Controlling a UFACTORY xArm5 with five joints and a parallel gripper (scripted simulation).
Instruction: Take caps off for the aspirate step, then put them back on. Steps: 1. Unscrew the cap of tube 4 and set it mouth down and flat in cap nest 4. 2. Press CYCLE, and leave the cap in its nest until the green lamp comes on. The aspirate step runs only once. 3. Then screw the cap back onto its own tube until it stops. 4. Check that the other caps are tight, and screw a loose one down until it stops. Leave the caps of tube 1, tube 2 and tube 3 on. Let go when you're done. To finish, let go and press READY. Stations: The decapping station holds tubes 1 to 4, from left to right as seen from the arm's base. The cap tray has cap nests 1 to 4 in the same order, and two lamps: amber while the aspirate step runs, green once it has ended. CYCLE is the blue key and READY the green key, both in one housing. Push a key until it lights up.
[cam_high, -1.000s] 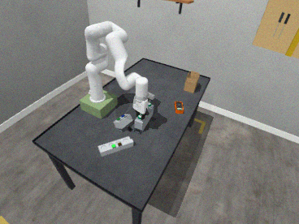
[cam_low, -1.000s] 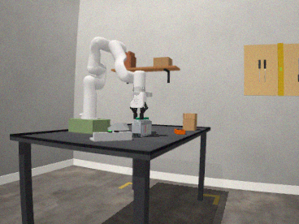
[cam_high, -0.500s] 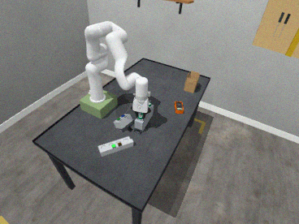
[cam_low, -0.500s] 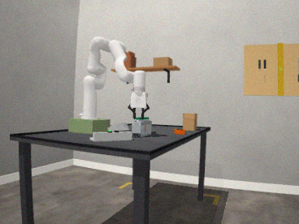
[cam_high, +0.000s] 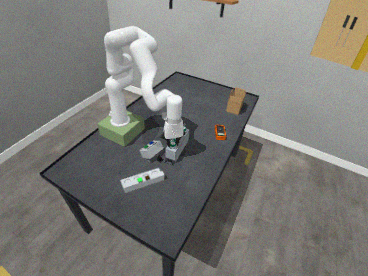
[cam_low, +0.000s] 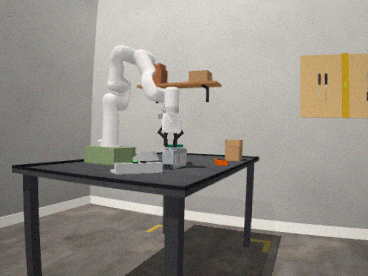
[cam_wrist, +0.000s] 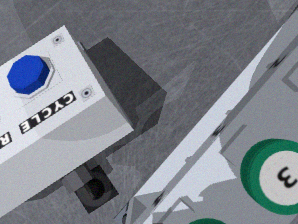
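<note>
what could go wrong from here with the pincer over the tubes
1. The green lamp on the cap tray is already lit, so any cap left loose now could go unchecked.
2. The pincer hangs partly open and empty just above the decapping station; coming down off-centre could knock cap 3.
3. The CYCLE key is close by; a stray press is possible.
</note>
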